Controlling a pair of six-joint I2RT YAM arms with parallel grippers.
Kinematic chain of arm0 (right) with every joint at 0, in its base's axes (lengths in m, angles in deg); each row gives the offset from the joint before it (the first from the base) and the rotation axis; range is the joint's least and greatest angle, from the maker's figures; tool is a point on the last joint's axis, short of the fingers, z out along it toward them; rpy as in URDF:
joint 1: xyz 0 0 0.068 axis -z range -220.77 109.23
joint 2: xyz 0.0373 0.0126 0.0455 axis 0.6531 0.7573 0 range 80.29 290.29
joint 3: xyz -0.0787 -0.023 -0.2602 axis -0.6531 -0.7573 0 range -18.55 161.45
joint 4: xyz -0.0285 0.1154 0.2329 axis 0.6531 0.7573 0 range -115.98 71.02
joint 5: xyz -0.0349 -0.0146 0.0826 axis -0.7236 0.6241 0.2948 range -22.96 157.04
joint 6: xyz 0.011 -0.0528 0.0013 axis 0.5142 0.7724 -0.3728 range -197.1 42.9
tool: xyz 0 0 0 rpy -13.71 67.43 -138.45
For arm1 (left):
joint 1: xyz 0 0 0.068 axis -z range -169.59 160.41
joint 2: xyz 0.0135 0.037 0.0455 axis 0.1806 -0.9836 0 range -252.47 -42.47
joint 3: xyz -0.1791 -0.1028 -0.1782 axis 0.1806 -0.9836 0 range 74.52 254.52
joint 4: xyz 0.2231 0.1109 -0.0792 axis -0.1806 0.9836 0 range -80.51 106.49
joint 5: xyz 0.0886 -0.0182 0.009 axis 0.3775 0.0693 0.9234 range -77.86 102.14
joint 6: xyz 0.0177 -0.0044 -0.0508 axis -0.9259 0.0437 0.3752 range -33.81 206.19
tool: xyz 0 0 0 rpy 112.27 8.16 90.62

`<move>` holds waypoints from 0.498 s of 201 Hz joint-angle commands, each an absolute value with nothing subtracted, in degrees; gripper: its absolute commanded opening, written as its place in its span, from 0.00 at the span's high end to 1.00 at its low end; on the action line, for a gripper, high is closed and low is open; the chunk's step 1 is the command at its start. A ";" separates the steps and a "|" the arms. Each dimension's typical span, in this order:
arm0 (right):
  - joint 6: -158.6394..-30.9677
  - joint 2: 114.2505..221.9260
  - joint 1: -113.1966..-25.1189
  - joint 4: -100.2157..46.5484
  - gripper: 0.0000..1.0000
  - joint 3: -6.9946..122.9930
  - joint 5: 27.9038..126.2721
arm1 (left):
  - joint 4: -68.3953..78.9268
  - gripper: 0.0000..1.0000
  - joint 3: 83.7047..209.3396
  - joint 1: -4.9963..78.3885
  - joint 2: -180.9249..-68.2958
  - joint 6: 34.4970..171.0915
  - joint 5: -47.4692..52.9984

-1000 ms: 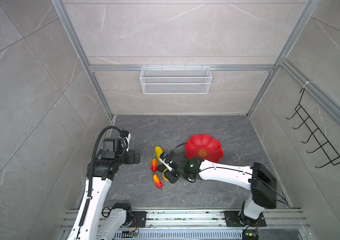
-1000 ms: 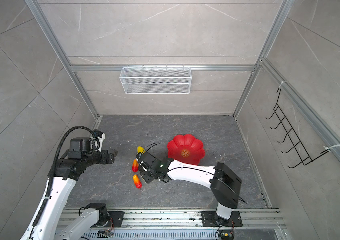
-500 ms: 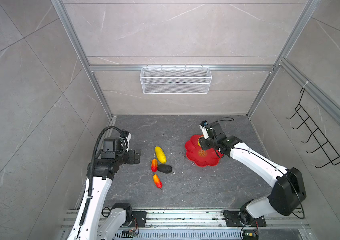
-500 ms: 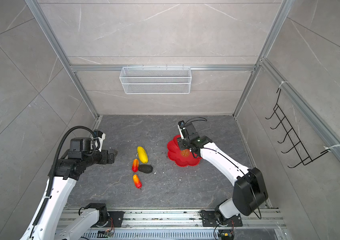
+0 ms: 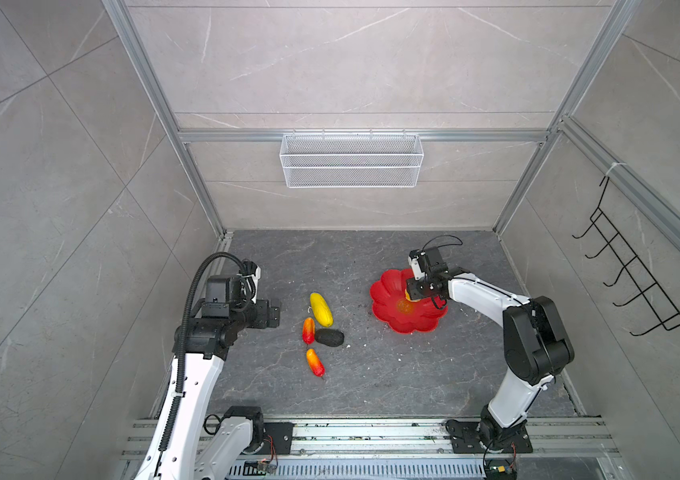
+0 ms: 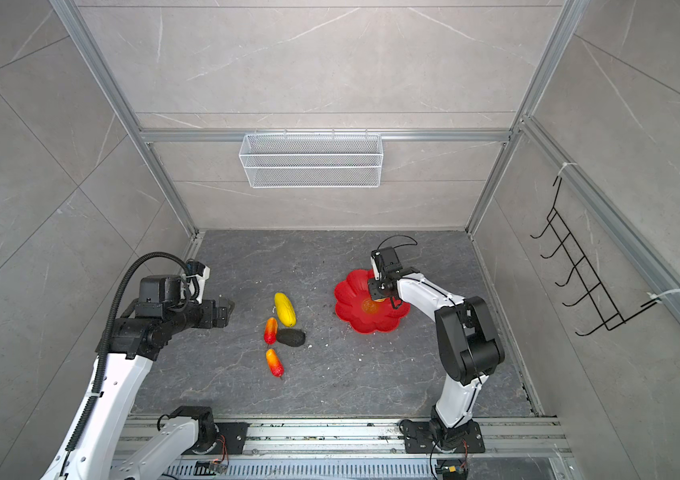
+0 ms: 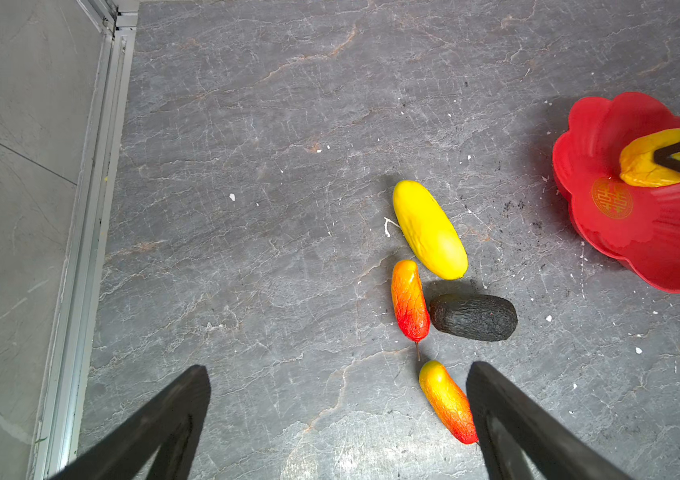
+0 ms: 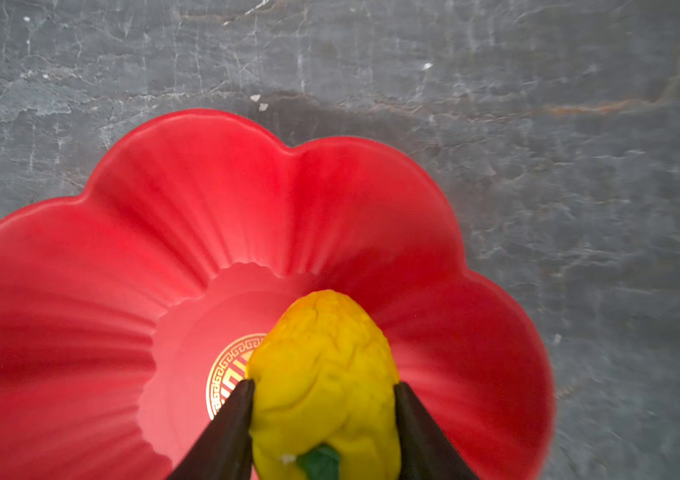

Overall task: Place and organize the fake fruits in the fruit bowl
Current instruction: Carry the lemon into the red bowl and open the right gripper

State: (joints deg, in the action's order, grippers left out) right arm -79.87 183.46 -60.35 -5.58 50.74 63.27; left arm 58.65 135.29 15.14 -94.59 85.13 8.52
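Yellow fruit clamped in right fingers, arm extended over fruit bowl.

The right arm reaches far out and bends down at the wrist. The right gripper points down. Its two dark fingers squeeze a bumpy yellow fruit from both sides. The left arm stands up tall and bends forward at the elbow. The left gripper hangs in the air above the surface, its fingers spread wide apart.
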 commanded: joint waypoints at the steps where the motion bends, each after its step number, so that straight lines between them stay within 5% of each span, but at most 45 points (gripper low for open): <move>1: -79.74 185.65 -59.95 -7.26 0.62 51.58 65.01 | 56.82 0.00 135.22 14.71 -94.42 84.19 7.16; 46: -79.41 187.31 -59.40 -6.91 0.60 53.23 64.99 | 56.86 0.00 135.30 14.63 -94.68 84.38 7.04; 100: -78.23 185.70 -59.22 -3.92 0.32 55.09 65.01 | 56.84 0.00 135.26 14.56 -94.77 84.25 6.87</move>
